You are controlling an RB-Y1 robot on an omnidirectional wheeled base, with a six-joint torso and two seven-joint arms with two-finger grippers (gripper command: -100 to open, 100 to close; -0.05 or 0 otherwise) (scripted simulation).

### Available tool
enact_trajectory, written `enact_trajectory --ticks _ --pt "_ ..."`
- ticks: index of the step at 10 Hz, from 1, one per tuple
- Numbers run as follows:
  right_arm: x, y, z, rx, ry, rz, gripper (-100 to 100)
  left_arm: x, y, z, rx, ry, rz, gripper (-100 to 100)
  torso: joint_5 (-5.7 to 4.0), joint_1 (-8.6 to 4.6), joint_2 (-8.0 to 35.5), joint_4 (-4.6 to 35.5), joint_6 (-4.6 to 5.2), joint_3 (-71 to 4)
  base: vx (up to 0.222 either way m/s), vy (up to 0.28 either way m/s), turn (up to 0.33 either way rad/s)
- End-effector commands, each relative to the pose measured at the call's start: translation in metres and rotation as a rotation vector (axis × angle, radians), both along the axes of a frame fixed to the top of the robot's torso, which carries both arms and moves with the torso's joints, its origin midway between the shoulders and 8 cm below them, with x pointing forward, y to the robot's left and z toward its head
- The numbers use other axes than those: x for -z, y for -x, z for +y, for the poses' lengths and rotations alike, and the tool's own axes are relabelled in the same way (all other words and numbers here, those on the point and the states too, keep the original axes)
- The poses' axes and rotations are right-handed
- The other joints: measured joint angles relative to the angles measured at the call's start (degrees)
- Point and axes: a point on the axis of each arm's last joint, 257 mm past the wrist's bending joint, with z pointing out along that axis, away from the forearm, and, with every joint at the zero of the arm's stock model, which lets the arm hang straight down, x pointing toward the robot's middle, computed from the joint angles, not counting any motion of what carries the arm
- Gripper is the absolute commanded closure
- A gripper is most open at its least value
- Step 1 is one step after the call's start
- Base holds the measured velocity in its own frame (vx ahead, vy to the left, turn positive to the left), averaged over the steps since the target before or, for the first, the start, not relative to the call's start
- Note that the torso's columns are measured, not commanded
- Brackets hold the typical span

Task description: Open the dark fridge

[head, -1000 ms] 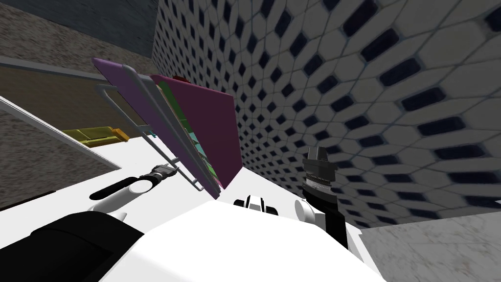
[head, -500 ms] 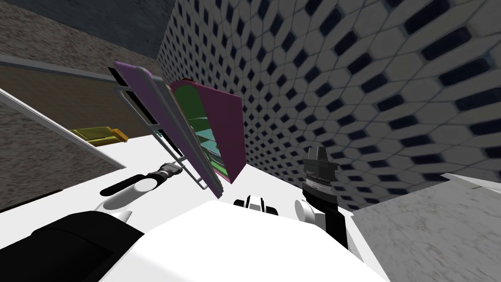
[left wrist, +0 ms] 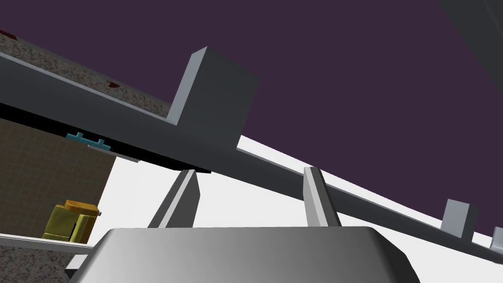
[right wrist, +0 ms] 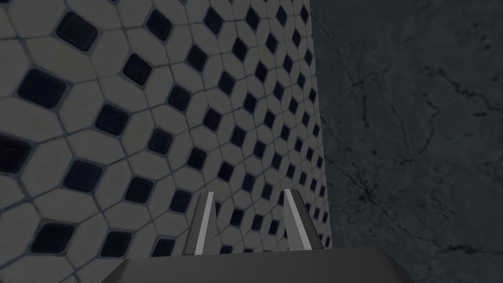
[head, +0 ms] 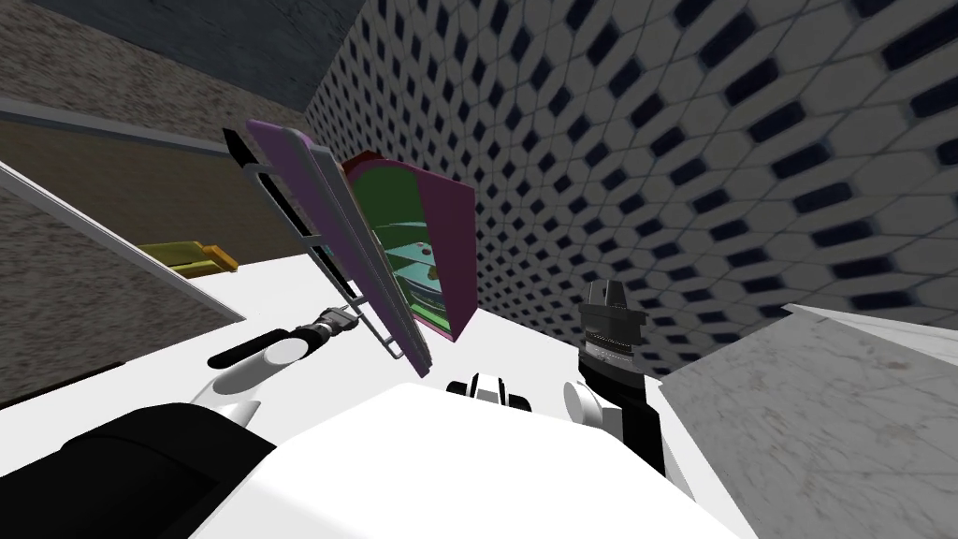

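Note:
The dark purple fridge stands against the tiled wall with its door swung partly out. Green and teal shelves show in the gap. A grey bar handle runs down the door's outer face. My left gripper is at the low end of that bar. In the left wrist view the left gripper is open, its fingertips lying against the handle in front of the purple door. My right gripper is raised beside the wall, open and empty.
A wall of pale tiles with dark diamonds runs behind the fridge. A marble-topped counter juts in at the right. A yellow sofa-like object sits far off on the white floor, also in the left wrist view.
The fridge door has swung wider and more of the shelves shows. My left gripper has moved with the handle. My view has turned, bringing the counter in at the right.

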Motion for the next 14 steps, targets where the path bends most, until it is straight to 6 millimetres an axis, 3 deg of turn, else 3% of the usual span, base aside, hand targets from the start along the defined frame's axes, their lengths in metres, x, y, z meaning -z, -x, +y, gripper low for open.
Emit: enact_trajectory --ticks 1,2,4,7,9,14 --pt "0.000 0.000 0.000 0.000 0.000 0.000 0 -0.010 -0.014 -0.016 0.049 -0.016 -0.015 100 0.05 -0.15 0.07 0.00 0.01 0.06 -0.264 0.201 -0.070" --pt "0.000 0.000 0.000 0.000 0.000 0.000 0 -0.005 -0.007 -0.010 0.031 -0.006 -0.008 100 0.06 -0.31 0.36 0.02 -0.07 0.24 -0.127 0.107 -0.028" --pt "0.000 0.000 0.000 0.000 0.000 0.000 0 -0.006 -0.017 -0.033 0.094 -0.010 -0.006 100 0.09 -0.33 0.17 -0.07 -0.15 0.13 -0.130 0.237 -0.066" --pt "0.000 0.000 0.000 0.000 0.000 0.000 0 -0.006 -0.022 -0.045 0.124 -0.011 -0.004 100 0.16 0.34 0.17 0.06 0.00 0.14 -0.192 0.271 -0.050" --pt "0.000 0.000 0.000 0.000 0.000 0.000 0 -0.005 -0.029 -0.069 0.185 -0.013 0.000 100 0.08 0.02 -0.27 -0.04 0.18 -0.13 -0.175 0.286 -0.057" --pt "0.000 0.000 0.000 0.000 0.000 0.000 0 -0.005 -0.036 -0.093 0.246 -0.013 0.002 100 0.09 -0.10 -0.18 -0.04 0.22 -0.08 -0.159 0.252 -0.059"
